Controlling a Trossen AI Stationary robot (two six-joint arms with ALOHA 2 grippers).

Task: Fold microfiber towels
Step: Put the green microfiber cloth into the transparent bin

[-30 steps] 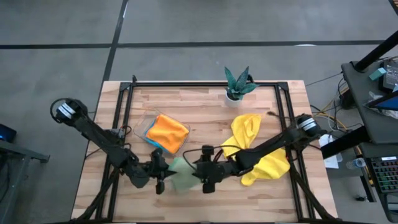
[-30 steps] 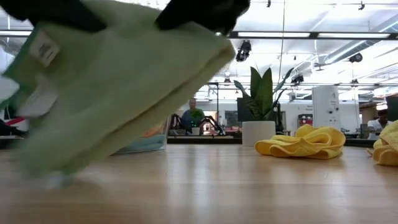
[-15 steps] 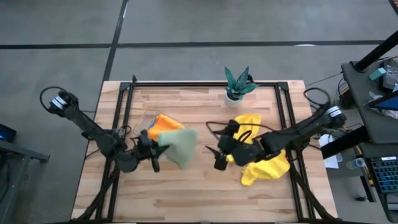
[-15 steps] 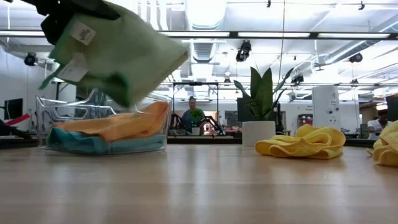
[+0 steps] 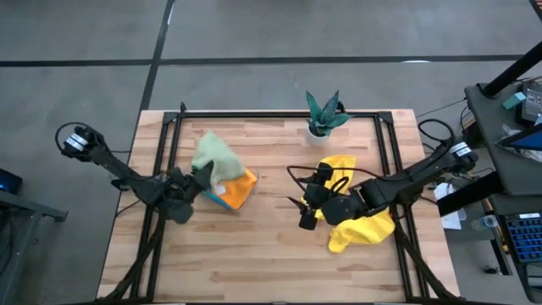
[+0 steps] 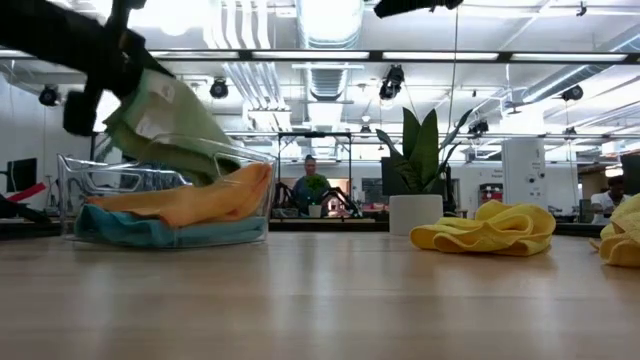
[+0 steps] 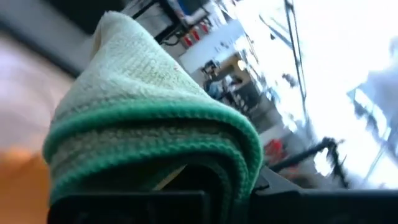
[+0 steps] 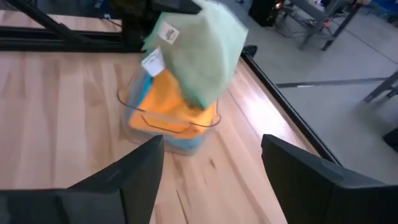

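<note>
Left gripper (image 5: 196, 176) holding the folded green towel (image 5: 213, 156) over the tray (image 5: 206, 193)

Left fingers clamped tight on the green towel, which hangs tilted above the clear tray in the left-centre of the high view; orange towel (image 5: 240, 188) lies in the tray on top of a blue one (image 6: 150, 232). Right gripper (image 5: 306, 206) sits mid-table, just right of centre, fingers (image 8: 134, 174) spread wide, holding nothing. Two yellow towels right of it: one bunched near the plant (image 5: 324, 113) at (image 5: 337, 174), the other lower right (image 5: 366, 229) under the right arm
</note>
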